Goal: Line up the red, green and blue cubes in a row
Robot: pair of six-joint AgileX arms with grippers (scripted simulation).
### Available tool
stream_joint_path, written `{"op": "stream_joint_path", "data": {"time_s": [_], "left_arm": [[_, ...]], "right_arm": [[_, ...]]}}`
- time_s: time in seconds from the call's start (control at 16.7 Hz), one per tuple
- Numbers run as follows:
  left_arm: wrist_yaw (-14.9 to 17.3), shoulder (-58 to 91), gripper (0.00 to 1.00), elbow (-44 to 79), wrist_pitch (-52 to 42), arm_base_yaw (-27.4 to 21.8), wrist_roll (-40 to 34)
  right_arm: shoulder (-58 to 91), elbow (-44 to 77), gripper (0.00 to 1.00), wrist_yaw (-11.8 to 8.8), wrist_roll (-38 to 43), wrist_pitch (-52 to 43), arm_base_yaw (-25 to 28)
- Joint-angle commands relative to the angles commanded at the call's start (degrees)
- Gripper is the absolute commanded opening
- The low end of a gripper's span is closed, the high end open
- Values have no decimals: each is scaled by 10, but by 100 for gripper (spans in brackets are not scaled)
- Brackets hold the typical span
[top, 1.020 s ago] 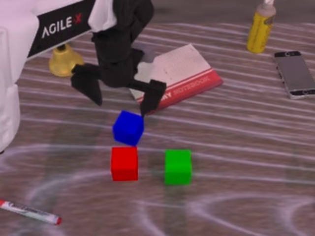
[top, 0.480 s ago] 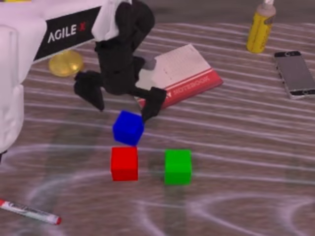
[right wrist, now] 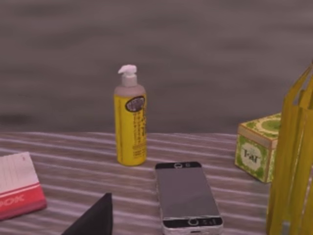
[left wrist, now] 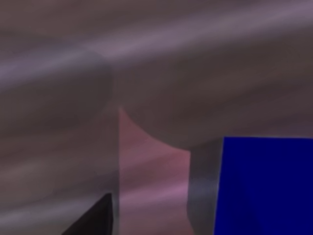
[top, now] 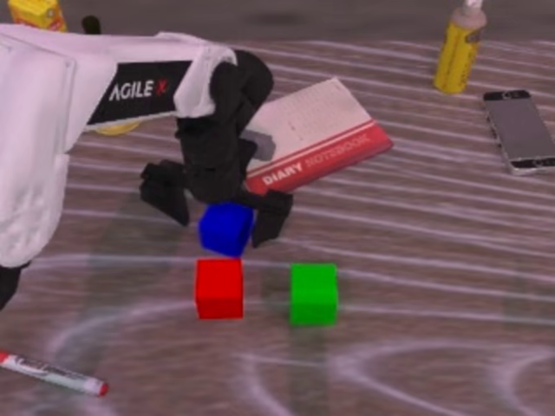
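Change: left gripper (top: pixel 218 211) has dropped from above to straddle the blue cube (top: pixel 226 229).
Jaws: spread, not touching.
Handling: light, rigid, glossy; pinch opposite flat sides.
Right arm: parked, unseen.

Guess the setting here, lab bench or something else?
Likely a simulated desk-style tabletop rather than a real lab: the rendered swirl-patterned table holds everyday clutter, namely a diary notebook, a smartphone and a yellow pump bottle, around the red, green and blue cubes.
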Motion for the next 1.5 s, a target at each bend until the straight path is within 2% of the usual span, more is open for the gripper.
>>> {"op": "stream_joint_path", "data": {"time_s": [0.12,0.9,1.5], "left_arm": [[0,0,100,0,0,0,0],[0,0,2,0,0,0,0],[0,-2,0,2,-2,1,1]], "right_arm": [[0,0,100,0,0,0,0],[0,0,100,0,0,0,0],[0,0,100,0,0,0,0]]}}
